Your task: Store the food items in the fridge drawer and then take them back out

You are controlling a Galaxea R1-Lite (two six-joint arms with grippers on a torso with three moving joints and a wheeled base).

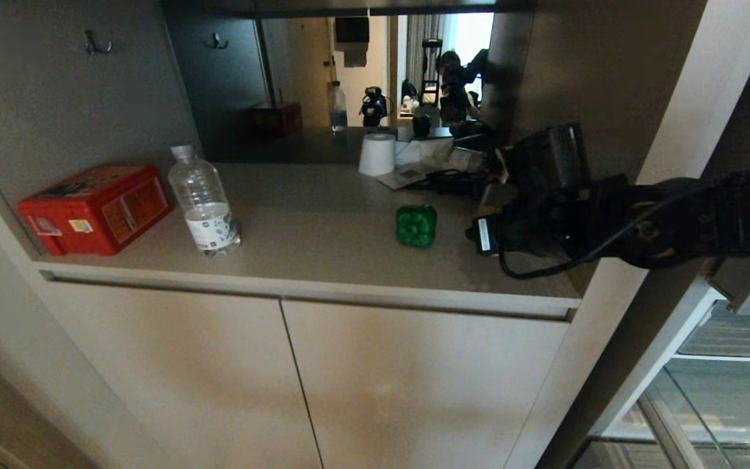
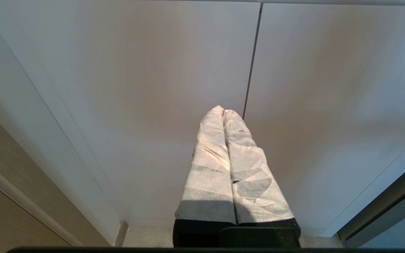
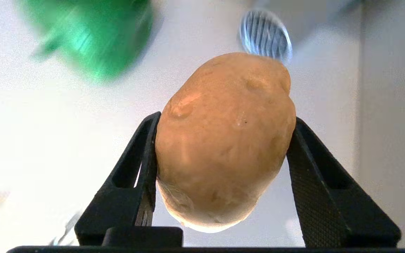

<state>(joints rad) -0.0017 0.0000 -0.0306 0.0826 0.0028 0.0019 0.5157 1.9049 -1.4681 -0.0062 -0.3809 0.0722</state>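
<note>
The left claw (image 2: 223,112) hangs clenched and empty before the cupboard doors (image 2: 153,88). Above them, over the table (image 1: 323,241), the right claw (image 3: 223,140) grips the potato (image 3: 223,140) between its two black fingers (image 3: 146,158). The green pepper (image 1: 416,225) sits on the table just beside it. Farther back stands an upturned white cup.

Bell pepper (image 1: 416,225): glossy, lumpy, green; sits on beige countertop, centre of head view, slightly right. Also blurred at upper left of right wrist view (image 3: 93,35).

Potato (image 3: 223,140): oval, tan-brown, dimpled skin; fills centre of right wrist view, clamped at both sides between two black fingers (image 3: 146,168), long axis running away from camera. Clear of pepper.

Fridge drawer (image 1: 733,384): clear plastic, lower right corner of head view, only partly in frame.
</note>
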